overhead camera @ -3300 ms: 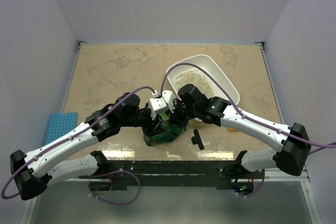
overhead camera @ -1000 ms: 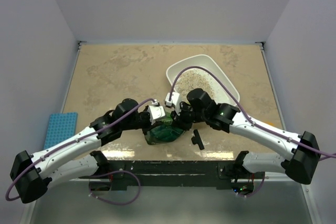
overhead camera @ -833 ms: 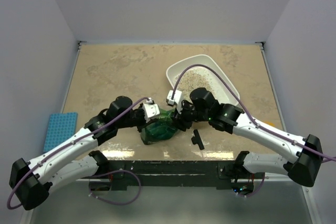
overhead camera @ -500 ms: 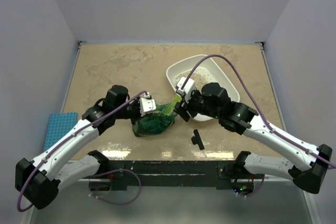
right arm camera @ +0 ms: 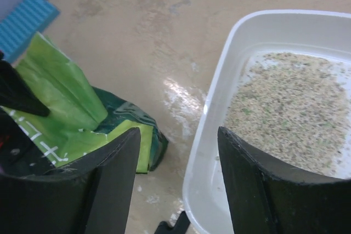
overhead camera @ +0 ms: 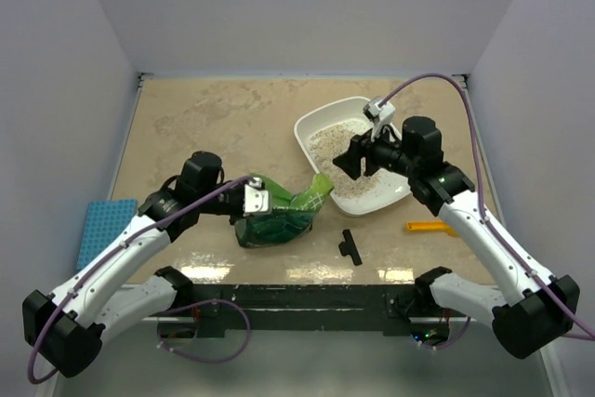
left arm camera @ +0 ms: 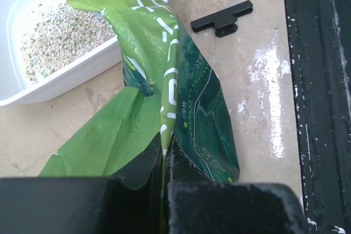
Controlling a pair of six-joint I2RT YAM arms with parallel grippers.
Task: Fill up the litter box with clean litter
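The white litter box [overhead camera: 304, 135] stands right of the table's centre, with pale speckled clean litter [overhead camera: 337, 148] spread over its floor. A crinkled green bag [overhead camera: 282, 218] lies just left of the box's near corner, its open top leaning toward the rim. My left gripper [overhead camera: 253, 200] is shut on the bag's edge; in the left wrist view the fold [left arm camera: 181, 91] is pinched in my left gripper [left arm camera: 163, 163]. My right gripper [overhead camera: 353, 161] hangs open above the box's near-left rim [right arm camera: 211, 113], holding nothing, its fingers [right arm camera: 115, 173] astride the rim with litter [right arm camera: 290, 102] to the right.
A black clip [overhead camera: 350, 246] lies on the table near the front edge, right of the bag. An orange-yellow stick [overhead camera: 429, 227] rests under the right arm. A blue ribbed mat [overhead camera: 104, 228] sits on the table's left side. Walls close in on three sides.
My right gripper let go of the bag, opened and swung up and right over the litter box. My left gripper closed on the bag and drew it slightly left.
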